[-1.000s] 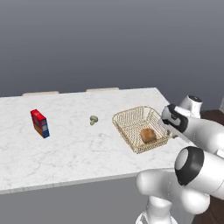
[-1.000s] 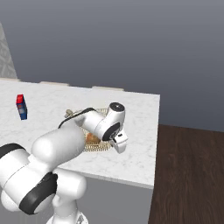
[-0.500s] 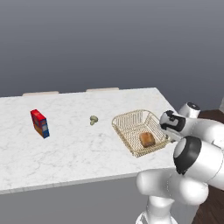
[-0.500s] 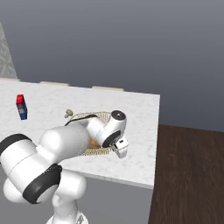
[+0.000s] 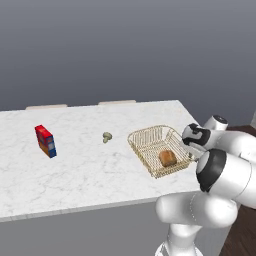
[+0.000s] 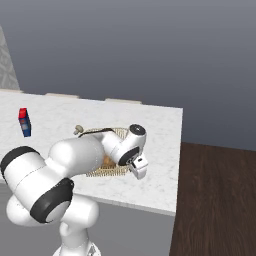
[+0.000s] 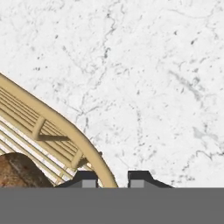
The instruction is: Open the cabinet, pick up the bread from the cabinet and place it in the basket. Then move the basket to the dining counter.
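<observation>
The gold wire basket (image 5: pixel 146 132) sits near the right end of the white marble dining counter (image 5: pixel 90 170). The golden-brown bread (image 5: pixel 168 158) lies inside it. My gripper (image 5: pixel 189 145) is at the basket's right side, open around its rim. In the hand view the basket's rim (image 7: pixel 65 124) runs down between my gripper (image 7: pixel 113 177) tips, and the bread (image 7: pixel 17 170) shows at the lower left. From the right base view, my arm covers much of the basket (image 6: pixel 107 131), and the gripper (image 6: pixel 132 167) is at its near right corner. The cabinet is out of view.
A red and blue box (image 5: pixel 45 141) stands at the counter's left. A small pale greenish lump (image 5: pixel 107 136) lies left of the basket. The counter's right edge is close to the hand, with dark wood floor (image 6: pixel 215 200) beyond it.
The hand has come down and a little toward the counter's near edge, and the basket has shifted slightly with it. The elbow has swung forward. The jaws are open.
</observation>
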Controlling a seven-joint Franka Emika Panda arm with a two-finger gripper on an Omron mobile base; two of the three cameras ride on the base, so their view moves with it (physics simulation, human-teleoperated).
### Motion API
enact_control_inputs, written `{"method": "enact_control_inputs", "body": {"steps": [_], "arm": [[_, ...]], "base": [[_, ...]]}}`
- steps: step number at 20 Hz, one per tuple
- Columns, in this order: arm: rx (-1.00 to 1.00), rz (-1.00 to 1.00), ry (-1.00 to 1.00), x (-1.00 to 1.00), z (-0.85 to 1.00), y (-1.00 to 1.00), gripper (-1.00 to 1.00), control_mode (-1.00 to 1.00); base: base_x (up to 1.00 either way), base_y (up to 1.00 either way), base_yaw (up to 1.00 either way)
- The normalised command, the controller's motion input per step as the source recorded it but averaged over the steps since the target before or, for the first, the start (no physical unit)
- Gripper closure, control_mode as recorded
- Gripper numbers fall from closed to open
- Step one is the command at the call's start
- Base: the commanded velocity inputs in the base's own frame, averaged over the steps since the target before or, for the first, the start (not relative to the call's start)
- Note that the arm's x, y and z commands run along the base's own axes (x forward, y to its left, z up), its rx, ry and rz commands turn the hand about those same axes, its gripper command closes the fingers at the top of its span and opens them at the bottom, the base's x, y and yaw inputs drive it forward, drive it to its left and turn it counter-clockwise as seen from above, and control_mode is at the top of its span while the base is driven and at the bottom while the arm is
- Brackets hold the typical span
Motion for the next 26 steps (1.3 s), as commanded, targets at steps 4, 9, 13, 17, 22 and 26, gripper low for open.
{"method": "enact_control_inputs", "body": {"steps": [4,9,13,17,22,26], "arm": [[0.0,0.0,0.0,0.0,0.0,0.0,-1.0,-1.0],[0.0,0.0,0.0,0.0,0.06,0.0,-1.0,-1.0],[-0.11,0.0,0.0,0.0,0.46,0.01,-1.0,-1.0],[-0.17,0.0,-0.08,-0.23,0.95,0.31,-1.0,-1.0],[-0.22,0.04,-0.15,-0.43,1.0,0.65,-1.0,-1.0],[-0.31,0.09,-0.17,-0.66,1.0,0.98,-1.0,-1.0]], "base": [[0.0,0.0,0.0],[0.0,0.0,0.0],[0.0,0.0,0.0],[0.0,0.0,0.0],[0.0,0.0,0.0],[0.0,0.0,0.0]]}}
